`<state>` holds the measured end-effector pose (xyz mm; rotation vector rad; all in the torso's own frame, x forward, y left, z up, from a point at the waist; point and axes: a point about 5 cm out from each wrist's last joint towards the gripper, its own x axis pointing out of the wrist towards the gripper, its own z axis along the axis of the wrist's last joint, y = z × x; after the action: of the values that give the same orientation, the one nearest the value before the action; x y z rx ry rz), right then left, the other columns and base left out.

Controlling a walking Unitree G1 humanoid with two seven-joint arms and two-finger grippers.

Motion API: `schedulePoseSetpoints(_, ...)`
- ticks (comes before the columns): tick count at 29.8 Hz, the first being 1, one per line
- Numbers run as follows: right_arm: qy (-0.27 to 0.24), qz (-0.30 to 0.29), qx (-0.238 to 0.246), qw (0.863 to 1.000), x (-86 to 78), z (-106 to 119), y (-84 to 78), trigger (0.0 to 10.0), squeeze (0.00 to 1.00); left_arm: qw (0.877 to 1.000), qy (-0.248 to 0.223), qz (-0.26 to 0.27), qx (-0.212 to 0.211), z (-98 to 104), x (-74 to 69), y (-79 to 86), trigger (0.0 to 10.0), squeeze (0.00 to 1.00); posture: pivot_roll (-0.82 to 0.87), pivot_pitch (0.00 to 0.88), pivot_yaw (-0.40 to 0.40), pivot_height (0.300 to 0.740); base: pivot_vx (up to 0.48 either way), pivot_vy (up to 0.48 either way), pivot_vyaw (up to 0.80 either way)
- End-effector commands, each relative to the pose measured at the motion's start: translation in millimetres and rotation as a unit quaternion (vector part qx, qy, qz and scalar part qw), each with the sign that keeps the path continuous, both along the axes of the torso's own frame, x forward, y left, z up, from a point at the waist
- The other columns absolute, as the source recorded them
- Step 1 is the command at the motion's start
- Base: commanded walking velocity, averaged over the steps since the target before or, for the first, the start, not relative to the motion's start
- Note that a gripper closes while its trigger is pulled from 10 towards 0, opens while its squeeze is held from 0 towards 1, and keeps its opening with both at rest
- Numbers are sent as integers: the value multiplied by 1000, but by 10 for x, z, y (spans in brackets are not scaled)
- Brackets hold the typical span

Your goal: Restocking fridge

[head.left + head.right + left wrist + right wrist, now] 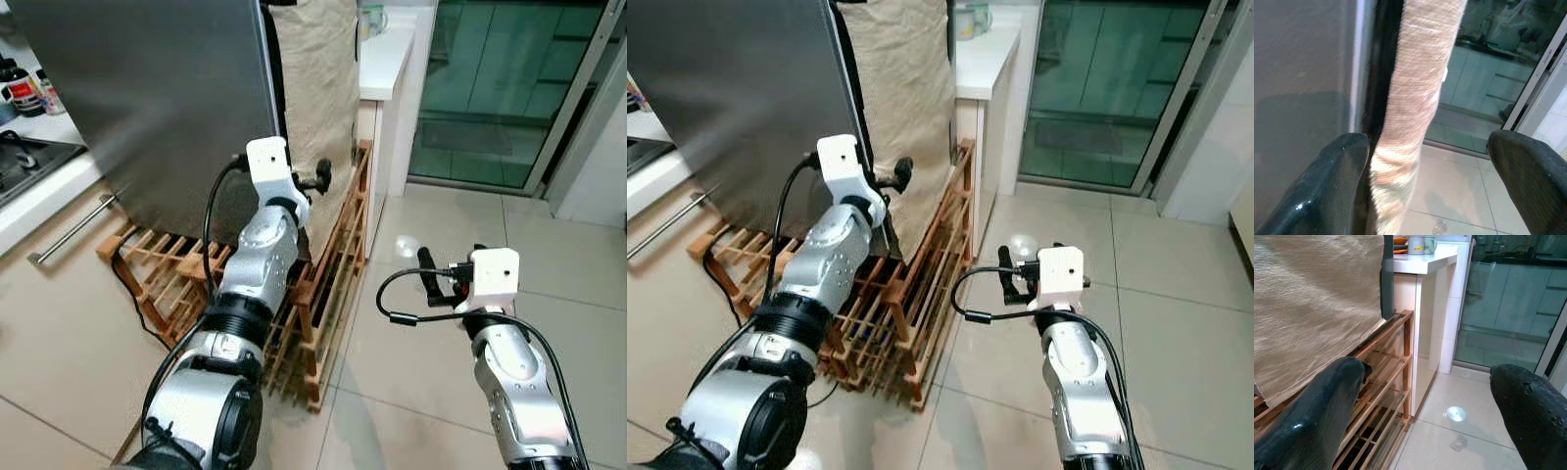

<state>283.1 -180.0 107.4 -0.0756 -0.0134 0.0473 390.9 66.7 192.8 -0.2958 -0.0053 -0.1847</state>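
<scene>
Right claw [427,277] nearest, hovering over the pale tiled floor [568,294], to the right of the wooden slatted rack [328,284]; its fingers [1327,416] stand wide apart with nothing between them, pointing toward the rack and the white surface [1427,262] beyond. A bright spot of reflected light lies on the tiles just ahead of it. Left arm reaches up and forward over the rack; left claw [318,179] sits at the right-hand edge of the fridge [147,98], fingers [1332,181] spread wide and empty, one finger in front of the steel door face, the other out over open floor. Between the two fingers, further on, hangs the beige woven cloth [1418,98], draped down the fridge's side with a dark gap between cloth and door edge. Fridge door appears closed, its brushed steel face turned left of the arm; cannot tell whether claw touches it. Rack stands on the floor underneath the fridge, lower shelves visible under the cloth. Far left, a stove edge [24,162] and bottles [24,88] on a surface, with a drawer handle [71,230] below. Beyond the cloth, the white surface carries a mug [373,20]. Farthest back, a sliding glass door [490,88] with dark green-tinted panes.
</scene>
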Motion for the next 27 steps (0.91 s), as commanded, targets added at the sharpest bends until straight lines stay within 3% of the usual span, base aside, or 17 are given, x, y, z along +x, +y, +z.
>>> schedulePoseSetpoints(1, -3, 5, 1, 1000, 5, 33, 26, 10000, 47, 1000, -2, 10, 3, 38, 32, 39, 10000, 0, -279, 0, 112, 740, 0, 0, 0)
schedulePoseSetpoints(8, -3, 3, 0, 1000, -2, 34, 15, 10000, 47, 1000, 2, 24, 11, 57, 92, 59, 10000, 0, -284, 0, 114, 740, 0, 0, 0)
schedulePoseSetpoints(16, -2, 3, 1, 1000, -16, 31, 19, 10000, 47, 1000, 5, 17, 18, 51, 109, -48, 10000, 0, -286, 0, 118, 740, 0, 0, 0)
schedulePoseSetpoints(21, -1, 3, 2, 1000, -13, 26, 29, 10000, 47, 1000, 18, 5, 11, 32, 107, -182, 10000, 0, -286, 0, 120, 740, 0, 0, 0)
schedulePoseSetpoints(27, -1, 5, 3, 1000, -16, 20, 52, 10000, 47, 998, 42, -42, -2, -17, 50, -463, 10000, 0, -295, 0, 123, 740, 0, 0, 0)
